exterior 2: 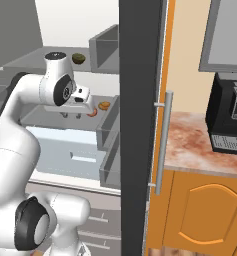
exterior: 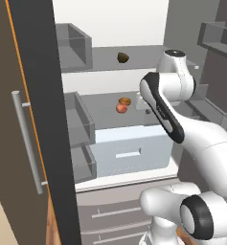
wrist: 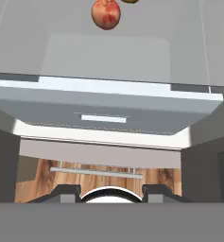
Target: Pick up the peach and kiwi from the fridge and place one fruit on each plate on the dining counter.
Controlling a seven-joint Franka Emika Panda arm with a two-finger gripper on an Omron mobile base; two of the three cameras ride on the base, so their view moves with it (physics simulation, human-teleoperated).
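Open and empty, pincer (exterior 2: 71, 114) hangs above the shelf near the round, red-orange blushed peach (wrist: 106, 13).

Matt grey fridge (exterior: 134, 57) interior, brushed steel handle (exterior 2: 161, 142), marbled stone counter (exterior 2: 190, 145)

Left base cam sits behind the arm (exterior: 182, 119), left of it, looking forward and down into the open fridge (exterior: 134, 52); the door (exterior: 38, 119) edge is close on its left. Right base cam sits behind-right, facing the same fridge interior, with the door (exterior 2: 137, 125) edge mid-frame and a counter (exterior 2: 190, 140) to its right. Both share the shelves, the kiwi (exterior: 123, 58) (exterior 2: 79, 58), the peach (exterior: 121, 108) (exterior 2: 92, 113) and the drawer (exterior: 134, 148) (exterior 2: 65, 150). Hand cam is close inside the fridge, looking down across the shelf (wrist: 108, 56) and drawer front (wrist: 104, 111) to the floor (wrist: 99, 182); the peach (wrist: 106, 13) is at its top edge.
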